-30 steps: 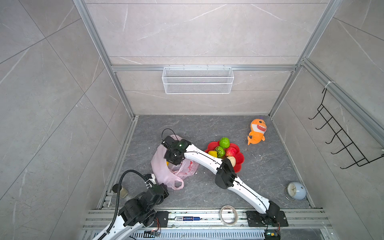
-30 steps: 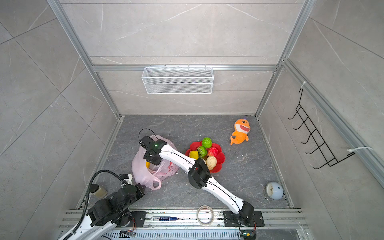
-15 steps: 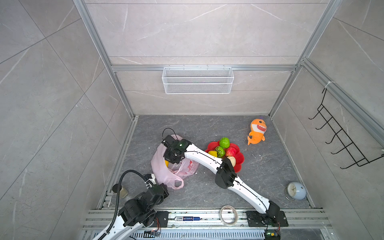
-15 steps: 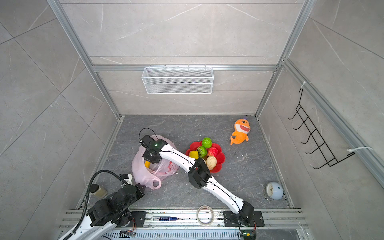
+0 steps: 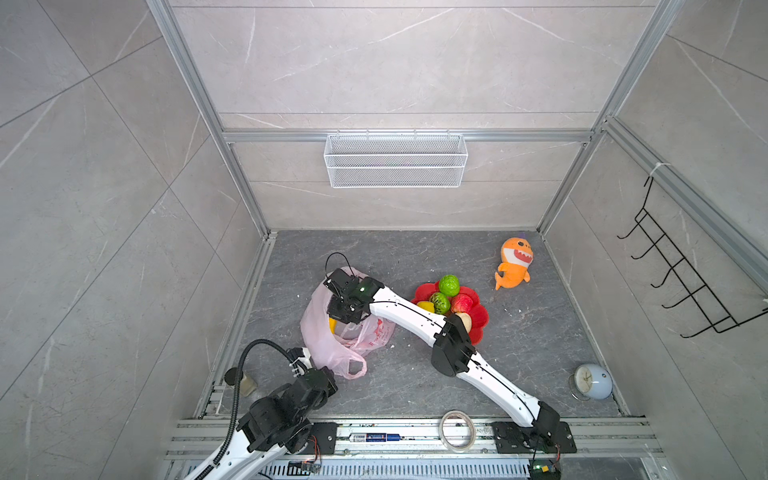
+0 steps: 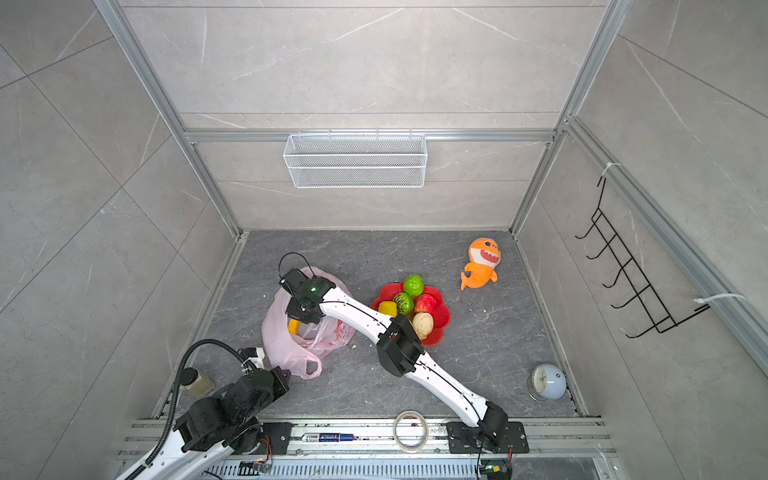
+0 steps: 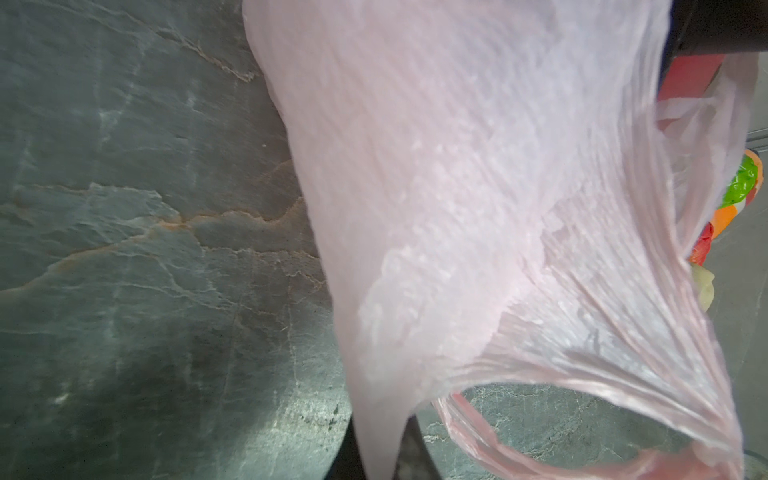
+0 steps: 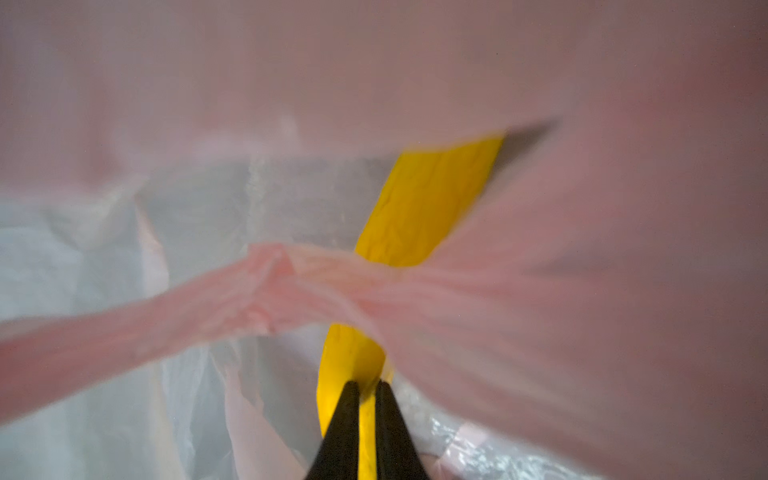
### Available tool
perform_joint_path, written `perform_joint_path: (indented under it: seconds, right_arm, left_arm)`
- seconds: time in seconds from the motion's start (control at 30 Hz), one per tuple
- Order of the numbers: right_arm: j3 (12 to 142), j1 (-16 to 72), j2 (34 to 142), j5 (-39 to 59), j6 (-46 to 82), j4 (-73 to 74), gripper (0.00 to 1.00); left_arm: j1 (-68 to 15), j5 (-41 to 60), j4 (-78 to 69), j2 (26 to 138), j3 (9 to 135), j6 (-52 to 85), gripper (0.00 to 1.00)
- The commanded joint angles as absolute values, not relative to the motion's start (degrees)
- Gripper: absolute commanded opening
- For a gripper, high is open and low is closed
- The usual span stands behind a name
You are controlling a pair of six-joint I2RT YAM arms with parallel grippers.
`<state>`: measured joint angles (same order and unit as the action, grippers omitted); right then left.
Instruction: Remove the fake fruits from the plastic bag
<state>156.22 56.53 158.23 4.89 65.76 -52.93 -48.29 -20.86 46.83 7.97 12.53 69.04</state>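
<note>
1. The fingers of the right arm, deep inside the thin translucent pink plastic bag, have just closed. A second ago they stood apart; now they are close together over one end of the long yellow toy banana.
2. The fingers of the left arm are pressed together on a fold of the bag at its near edge.
3. I judge that the grasp is still to be made before the lift out. A twisted handle loop lies across the banana and may catch.
4. The other toy fruits lie in the red flower-shaped dish on the grey stone-look tabletop, near the bag.
5. The bag carries red printed writing, too small and creased to read. No brand is legible.
</note>
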Motion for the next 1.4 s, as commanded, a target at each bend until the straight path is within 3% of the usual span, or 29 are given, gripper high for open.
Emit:
perform_joint_path:
  seconds: [0.0,0.33,0.77,1.37]
  right_arm:
    - [155.4,56.2,154.8,2.8,63.2,-54.7,0.13]
    - [154.9,56.2,153.5,2.0,61.8,-54.2,0.14]
    - [157.3,56.3,158.6,2.2,67.0,-54.6,0.47]
    - [157.9,56.4,161.9,2.3,69.2,-58.6,0.46]
  left_arm:
    - [-48.4,-22.4,49.3,9.0,14.5,69.0,0.00]
    - [-48.5,-22.8,49.3,10.2,15.1,69.2,0.00]
    - [-48.4,-17.2,39.6,12.6,14.5,64.9,0.00]
    - [-48.4,-8.7,38.5,4.2,11.4,62.6,0.00]
